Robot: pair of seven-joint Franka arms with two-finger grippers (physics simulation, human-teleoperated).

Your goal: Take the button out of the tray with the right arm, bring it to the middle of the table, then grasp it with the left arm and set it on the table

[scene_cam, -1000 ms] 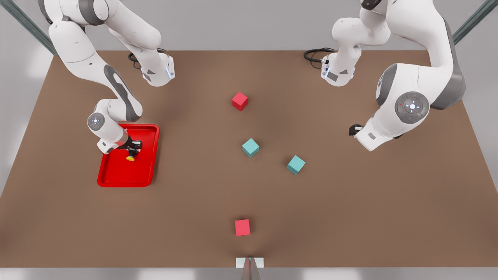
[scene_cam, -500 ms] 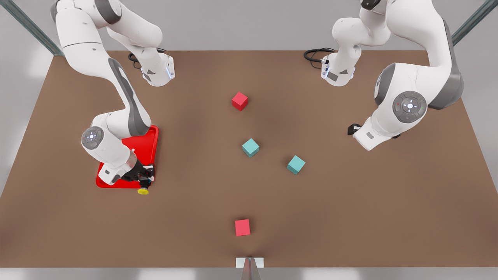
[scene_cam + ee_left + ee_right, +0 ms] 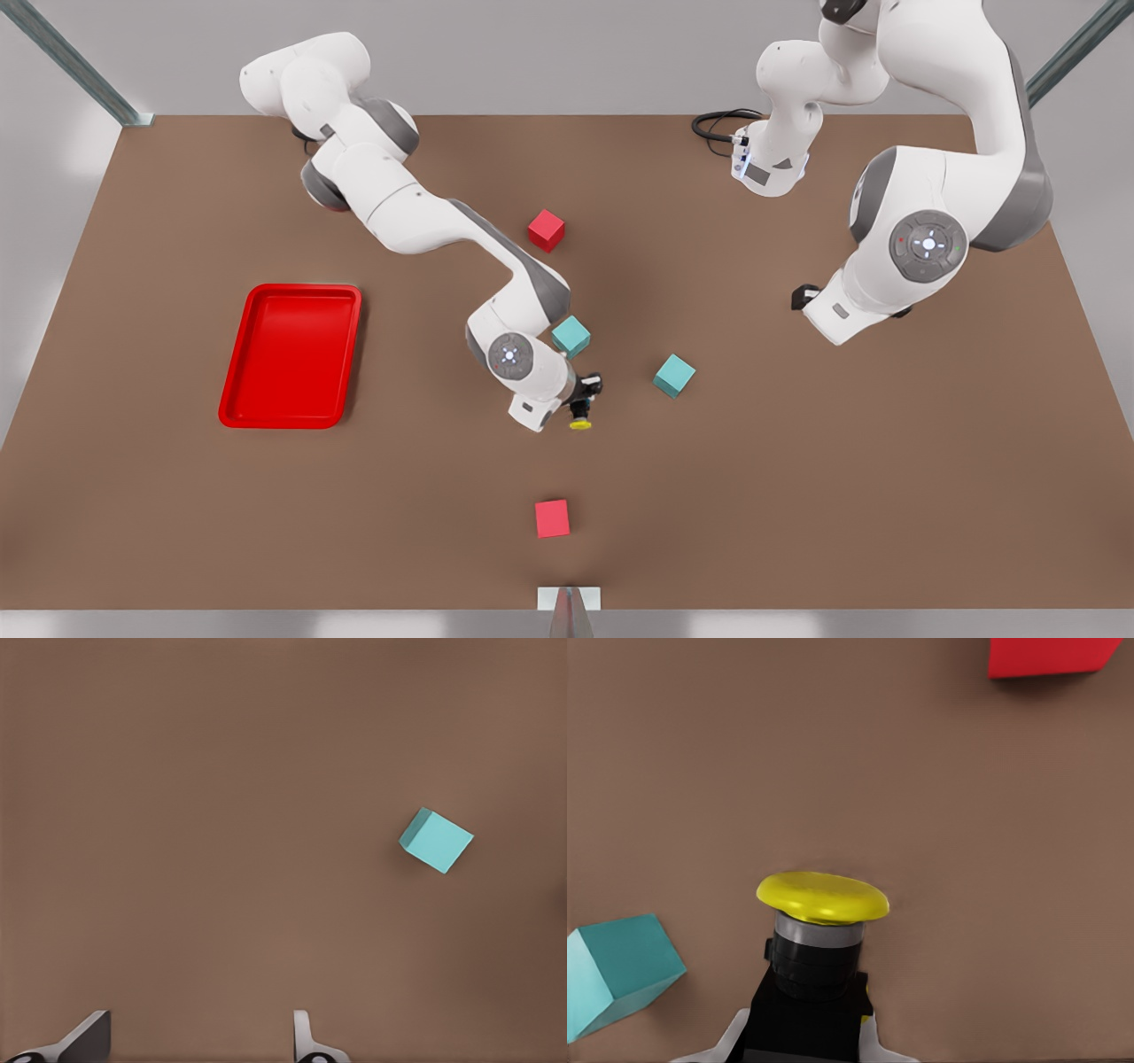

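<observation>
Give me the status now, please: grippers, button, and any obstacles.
Right gripper shut on button, mid-table, out of the tray. Left gripper open, waiting at the front view's right. Teal cubes close beside the handover spot.

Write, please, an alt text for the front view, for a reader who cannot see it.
Near the middle of the brown table, the right claw holds the yellow-capped button, in front of two teal cubes. The red tray lies on the view's left; the left claw waits on the view's right.
</observation>
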